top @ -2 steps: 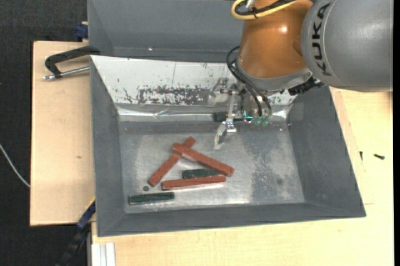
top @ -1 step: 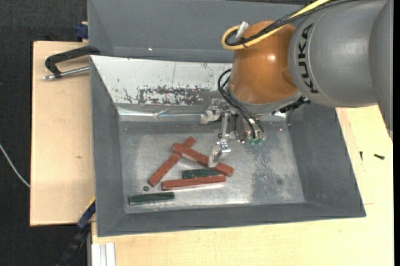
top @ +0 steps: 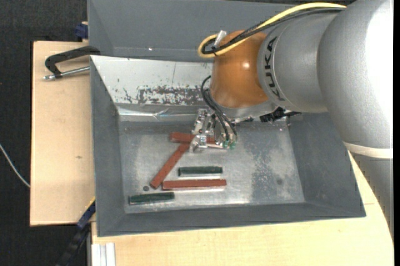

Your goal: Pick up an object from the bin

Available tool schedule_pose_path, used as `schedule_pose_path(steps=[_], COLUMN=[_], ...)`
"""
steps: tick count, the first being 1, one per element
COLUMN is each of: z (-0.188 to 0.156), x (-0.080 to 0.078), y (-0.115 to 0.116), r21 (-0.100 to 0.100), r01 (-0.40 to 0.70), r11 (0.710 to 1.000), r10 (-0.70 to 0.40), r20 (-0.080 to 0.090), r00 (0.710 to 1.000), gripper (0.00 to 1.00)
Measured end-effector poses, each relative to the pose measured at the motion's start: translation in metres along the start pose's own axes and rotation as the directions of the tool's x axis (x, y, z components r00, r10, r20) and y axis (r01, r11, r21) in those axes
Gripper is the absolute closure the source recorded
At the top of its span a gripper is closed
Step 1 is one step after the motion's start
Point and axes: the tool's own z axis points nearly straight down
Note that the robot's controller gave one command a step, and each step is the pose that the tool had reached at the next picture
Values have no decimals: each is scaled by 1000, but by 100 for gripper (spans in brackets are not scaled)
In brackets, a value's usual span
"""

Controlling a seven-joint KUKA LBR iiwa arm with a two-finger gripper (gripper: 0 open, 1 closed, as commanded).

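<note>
Five sticks lie on the floor of the bin (top: 106, 133): three red-brown, two dark green, all loose in its left half. Your tool (top: 209, 137) is down near the floor, about midway between the left and right walls and closer to the far wall than to the near edge. It hangs below the orange cover (top: 234, 74) at the wrist, and the arm (top: 325, 52) comes in over the bin's right edge.

Nearest things, noted in order:

The short red-brown stick (top: 180, 137) runs under the tool's tip, showing on both its left and right sides. The long red-brown stick (top: 169, 168) runs aslant from that same spot toward the near-left corner, and its upper end meets the short stick beside the tool. You cannot tell whether the tool touches either one, nor whether it is apart or together, because the tip is too cluttered to read.

Toward the near edge from the tool, the middle green stick (top: 200, 170) lies parallel to that edge and apart from the tool. Just past it, closer to the near edge, is the level red-brown stick (top: 194, 183), also parallel, with its left end at the lower end of the long one. The corner green stick (top: 151, 198) lies nearest the near-left corner, along the near wall and well apart from the tool.

All five sticks rest on the floor.
</note>
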Motion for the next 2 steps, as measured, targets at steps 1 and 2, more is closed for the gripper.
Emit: schedule_pose_path(steps=[1, 2], z=[0, -183], x=[0, 10], y=[0, -7], r21=[0, -3], r01=[0, -13], r11=[1000, 1000], r10=[0, 13], r20=[0, 15], r00=[1000, 1000], gripper=[100, 100])
